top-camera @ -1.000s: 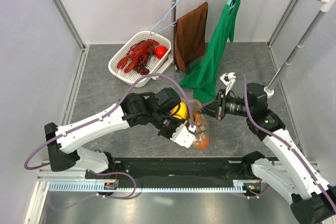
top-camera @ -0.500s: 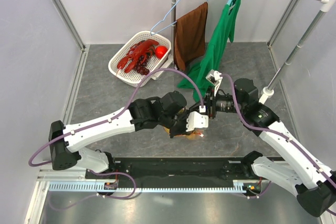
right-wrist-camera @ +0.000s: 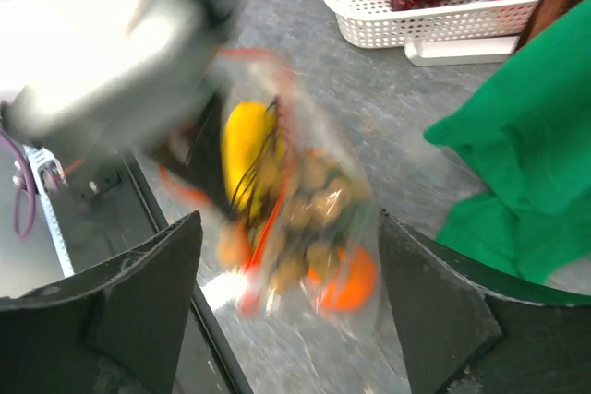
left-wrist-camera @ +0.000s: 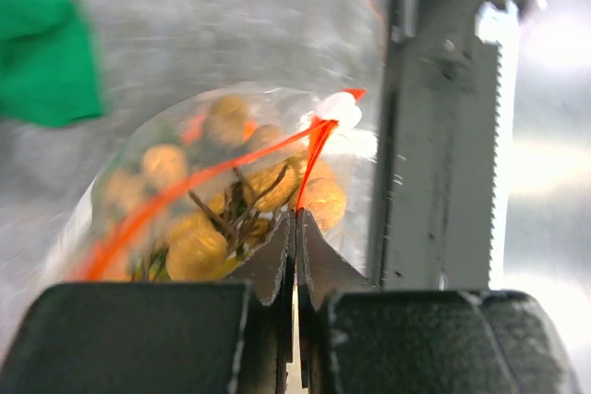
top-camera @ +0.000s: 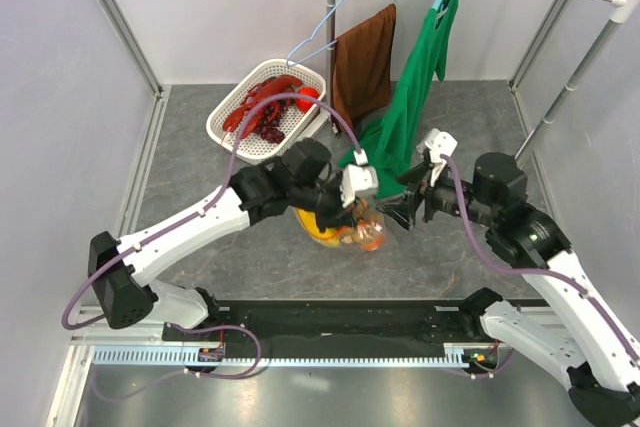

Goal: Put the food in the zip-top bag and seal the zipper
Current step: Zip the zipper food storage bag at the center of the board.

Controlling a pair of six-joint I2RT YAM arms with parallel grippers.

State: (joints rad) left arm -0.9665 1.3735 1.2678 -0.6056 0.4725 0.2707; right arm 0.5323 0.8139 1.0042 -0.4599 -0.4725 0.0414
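The zip-top bag hangs just above the table in front of both arms, with the food inside it: a yellow fruit, a tan grape bunch and an orange ball. My left gripper is shut on the red-orange zipper, close to its whitish end. The zipper runs down to the left across the bag. My right gripper stands open just right of the bag, and the bag is ahead of its fingers, not between them. The picture is blurred.
A white mesh basket holding a red lobster sits at the back left. A brown cloth and a green cloth hang from the rail, and the green one reaches the table behind the bag. An upright pole stands mid-back.
My right gripper opened, let go of the bag and drew back to the right. My left arm swung the bag up and away from the near edge.
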